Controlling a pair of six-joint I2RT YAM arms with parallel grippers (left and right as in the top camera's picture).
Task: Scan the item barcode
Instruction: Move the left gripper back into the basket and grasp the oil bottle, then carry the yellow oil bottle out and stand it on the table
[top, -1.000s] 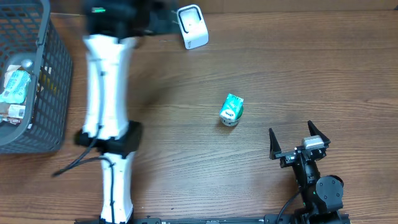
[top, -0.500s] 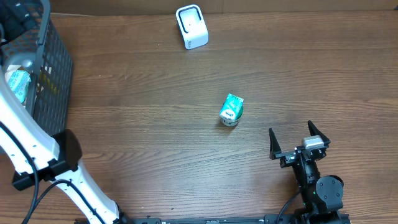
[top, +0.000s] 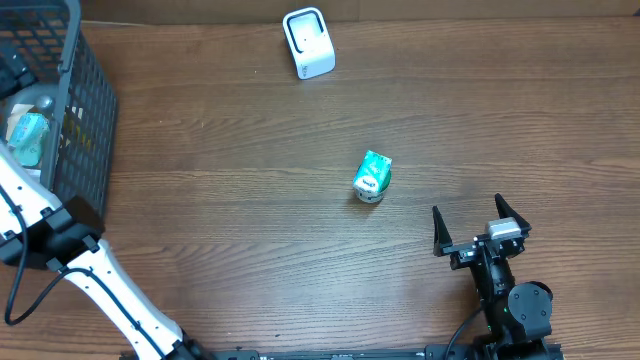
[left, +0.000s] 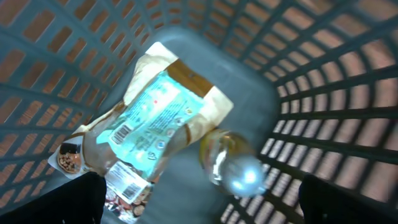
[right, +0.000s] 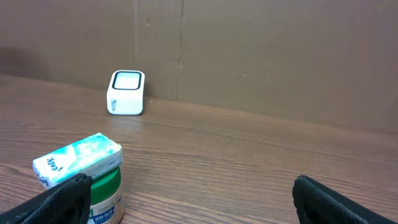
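My left gripper (left: 199, 211) hangs open inside the grey mesh basket (top: 85, 120), its dark fingertips (left: 53, 199) at the frame's lower corners with nothing between them. Below it lie a teal snack packet (left: 155, 112) with a barcode label and a shiny round jar (left: 233, 168). The white barcode scanner (top: 309, 42) stands at the table's back edge. A teal packet resting on a green-lidded jar (top: 372, 177) stands mid-table. My right gripper (top: 480, 225) is open near the front right, with the jar (right: 106, 193) just beyond its left fingertip.
The basket's mesh walls (left: 323, 93) close in around the left gripper. A brown cardboard wall (right: 261, 56) runs behind the scanner (right: 127, 93). Bare wooden tabletop (top: 250, 200) lies between the basket and the jar.
My left arm has swung from the back middle of the table over to the left, into the basket. The right arm and the jar have not moved.
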